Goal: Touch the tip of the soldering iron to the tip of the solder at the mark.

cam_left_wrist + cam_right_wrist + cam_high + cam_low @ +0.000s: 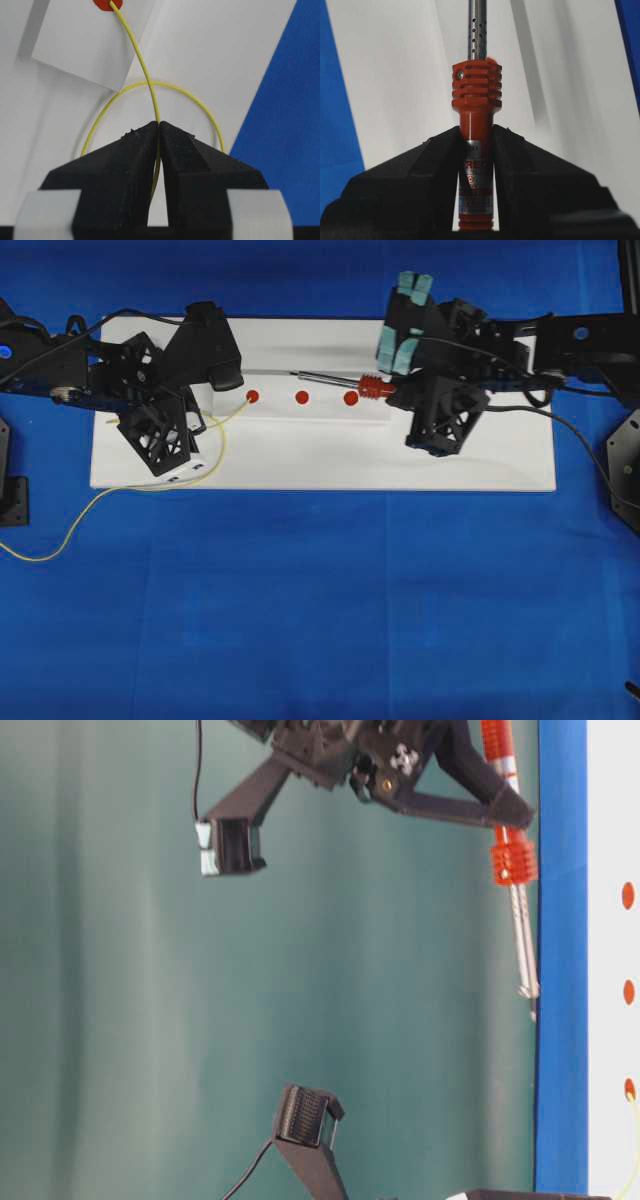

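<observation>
1. Left gripper (159, 125): jaws pinched together on the solder (145, 70). The yellow wire runs forward out of the jaws; the slack loops behind and trails off the white board (300, 465) onto the blue cloth (320, 620).
2. Solder tip: in the left wrist view it lies on the leftmost red mark (252, 396), at its edge. Judged done: solder placed at its mark.
3. Middle red mark (302, 397) and right red mark (351, 398): bare, nothing touching them.
4. Soldering iron (345, 381): held level above the board, shaft pointing left toward the solder. Its dark point sits near the middle mark in the overhead view, well apart from the solder tip. The table-level view shows it raised off the surface.
5. Right gripper (476, 132): jaws clamped on the iron's red-orange handle, just behind the ribbed collar.
6. Remaining, as judged: carry the iron point further left and down until it meets the solder tip at the leftmost mark. Contact not yet made.
</observation>
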Robot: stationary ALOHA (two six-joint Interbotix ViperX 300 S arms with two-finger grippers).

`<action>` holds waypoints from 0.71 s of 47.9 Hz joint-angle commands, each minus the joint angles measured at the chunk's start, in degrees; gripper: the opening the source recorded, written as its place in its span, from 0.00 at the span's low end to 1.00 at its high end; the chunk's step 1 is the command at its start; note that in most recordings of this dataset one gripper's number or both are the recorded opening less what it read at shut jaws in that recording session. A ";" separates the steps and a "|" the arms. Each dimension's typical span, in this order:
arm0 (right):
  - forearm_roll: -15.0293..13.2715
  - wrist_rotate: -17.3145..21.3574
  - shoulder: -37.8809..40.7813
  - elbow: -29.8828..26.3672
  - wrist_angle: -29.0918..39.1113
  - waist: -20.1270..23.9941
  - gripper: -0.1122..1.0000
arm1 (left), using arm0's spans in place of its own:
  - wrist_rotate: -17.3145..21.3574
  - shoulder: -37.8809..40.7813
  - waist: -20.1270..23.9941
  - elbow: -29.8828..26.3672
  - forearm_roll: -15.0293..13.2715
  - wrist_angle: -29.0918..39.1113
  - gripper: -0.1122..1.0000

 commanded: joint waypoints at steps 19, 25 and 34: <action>-1.67 -0.26 8.00 -9.23 3.34 1.05 0.16 | 0.00 -0.26 0.35 -1.67 0.18 0.00 0.12; -1.93 -0.26 9.32 -10.20 3.34 1.23 0.16 | 0.00 -0.26 0.44 -1.67 0.18 0.09 0.12; -2.02 -0.53 11.07 -10.99 3.34 1.85 0.16 | 0.00 -0.26 0.35 -1.76 0.18 0.09 0.12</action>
